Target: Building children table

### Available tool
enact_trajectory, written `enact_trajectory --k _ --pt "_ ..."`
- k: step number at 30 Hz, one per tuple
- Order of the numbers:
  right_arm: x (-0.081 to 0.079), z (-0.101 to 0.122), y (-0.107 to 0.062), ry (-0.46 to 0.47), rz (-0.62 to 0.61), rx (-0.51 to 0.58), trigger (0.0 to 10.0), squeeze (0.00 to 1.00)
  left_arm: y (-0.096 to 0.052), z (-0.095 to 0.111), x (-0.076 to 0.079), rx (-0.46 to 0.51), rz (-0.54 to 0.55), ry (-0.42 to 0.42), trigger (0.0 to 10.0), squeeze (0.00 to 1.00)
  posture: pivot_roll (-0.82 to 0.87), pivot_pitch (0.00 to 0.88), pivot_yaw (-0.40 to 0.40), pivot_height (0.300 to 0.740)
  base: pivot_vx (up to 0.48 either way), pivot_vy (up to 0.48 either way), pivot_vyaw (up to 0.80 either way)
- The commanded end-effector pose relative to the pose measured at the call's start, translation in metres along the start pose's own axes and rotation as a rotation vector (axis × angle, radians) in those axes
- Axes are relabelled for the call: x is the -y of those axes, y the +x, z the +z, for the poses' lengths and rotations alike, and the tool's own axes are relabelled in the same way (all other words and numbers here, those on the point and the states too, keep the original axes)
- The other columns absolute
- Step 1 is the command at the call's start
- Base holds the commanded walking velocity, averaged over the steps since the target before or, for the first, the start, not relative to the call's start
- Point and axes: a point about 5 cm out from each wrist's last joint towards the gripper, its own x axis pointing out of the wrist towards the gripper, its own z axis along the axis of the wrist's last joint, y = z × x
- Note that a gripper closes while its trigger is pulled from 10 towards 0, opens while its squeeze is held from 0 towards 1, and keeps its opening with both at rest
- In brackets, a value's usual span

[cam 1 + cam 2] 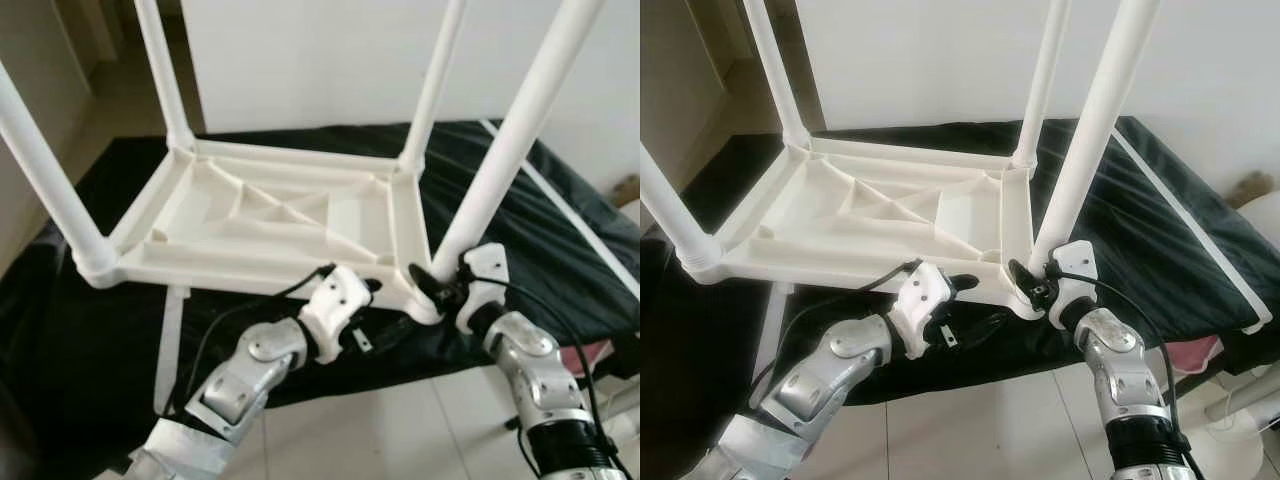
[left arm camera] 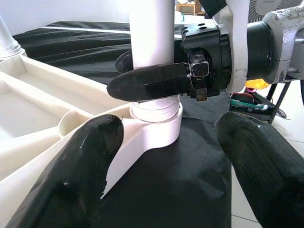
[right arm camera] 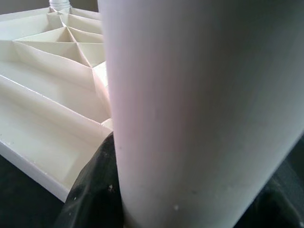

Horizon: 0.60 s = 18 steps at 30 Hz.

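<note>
The white plastic table (image 1: 270, 215) lies upside down on a black cloth (image 1: 560, 240) that covers a low surface, its ribbed underside facing up and its four legs pointing at the ceiling. The leg (image 1: 510, 140) at the corner nearest the robot is the one being handled. At the base of that leg, just above the socket (image 2: 154, 121) where it joins the table corner, the right claw (image 1: 432, 283) is clenched around the leg, one black finger (image 2: 147, 81) wrapped across its front. In the right wrist view the leg (image 3: 199, 114) stands hard against the camera, with the ribbed underside beyond it.

The left claw (image 1: 372, 322) sits just beside that same corner, below the table's near edge, its two fingers (image 2: 71, 180) spread wide apart and gripping nothing; the corner socket lies between them but a little beyond.

A loose white strip (image 1: 170, 345) hangs down over the cloth under the table's far-left side. Pale floor tiles (image 1: 400, 430) lie beneath both arms.
</note>
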Motion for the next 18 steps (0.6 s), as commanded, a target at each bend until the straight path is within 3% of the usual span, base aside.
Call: enact_trajectory --k 1,5,7,12,13,14,15,18 --pt "0.001 -0.001 -0.002 0.006 -0.024 -0.020 10.0 0.00 0.001 -0.001 0.002 -0.002 -0.053 0.006 10.0 0.00 0.00 0.009 -0.075 0.740 0.000 0.000 0.00" --pt "0.000 0.003 -0.002 -0.007 -0.116 0.001 10.0 0.00 0.000 0.000 0.001 0.004 -0.034 0.006 10.0 0.00 0.00 0.017 -0.075 0.740 0.000 0.000 0.00" --pt "-0.001 0.002 0.000 0.035 -0.194 0.016 10.0 0.00 0.000 0.000 0.001 0.007 -0.029 0.003 10.0 0.00 0.00 0.021 -0.075 0.740 0.000 0.000 0.00" --pt "-0.003 0.001 0.001 0.070 -0.257 0.024 10.0 0.00 0.001 0.000 0.001 0.008 -0.022 0.004 10.0 0.00 0.00 0.021 -0.074 0.740 0.000 0.000 0.00" --pt "-0.003 0.000 0.002 0.091 -0.336 0.026 10.0 0.00 0.001 0.001 -0.001 0.013 -0.007 0.004 10.0 0.00 0.00 0.022 -0.075 0.740 0.000 0.000 0.00" --pt "-0.003 0.000 0.002 0.091 -0.336 0.026 10.0 0.00 0.001 0.001 -0.001 0.013 -0.007 0.004 10.0 0.00 0.00 0.022 -0.075 0.740 0.000 0.000 0.00" --pt "-0.006 -0.001 0.006 0.119 -0.433 0.019 10.0 0.00 0.001 0.003 -0.005 0.025 0.024 0.011 10.0 0.00 0.00 0.021 -0.077 0.740 0.000 0.000 0.00" --pt "-0.006 0.000 0.008 0.136 -0.510 0.023 10.0 0.00 0.001 0.007 -0.010 0.052 0.051 0.003 10.0 0.00 0.00 0.019 -0.074 0.740 0.000 0.000 0.00"
